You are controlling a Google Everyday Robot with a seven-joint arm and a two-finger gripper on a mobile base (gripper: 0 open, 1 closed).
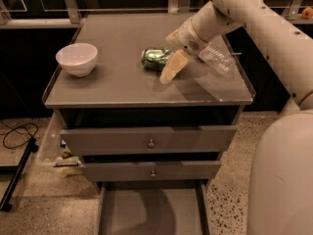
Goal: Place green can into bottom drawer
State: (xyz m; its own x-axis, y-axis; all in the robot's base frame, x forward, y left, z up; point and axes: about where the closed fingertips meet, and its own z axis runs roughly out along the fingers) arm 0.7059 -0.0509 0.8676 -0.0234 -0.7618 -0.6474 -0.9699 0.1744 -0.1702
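Observation:
The green can (153, 58) lies on its side on the grey cabinet top (122, 87), right of the middle. My gripper (168, 58) reaches in from the upper right and is open at the can's right end. One cream finger (172, 67) slants down on the can's near side, close to it or touching. The can is not lifted. The bottom drawer (151, 212) is pulled out below, and its flat grey floor is bare.
A white bowl (77, 58) stands at the left of the cabinet top. A clear plastic bottle (216, 60) lies under my arm at the right. The two upper drawers (149, 140) are slightly ajar. Black cables (17, 133) lie on the floor at left.

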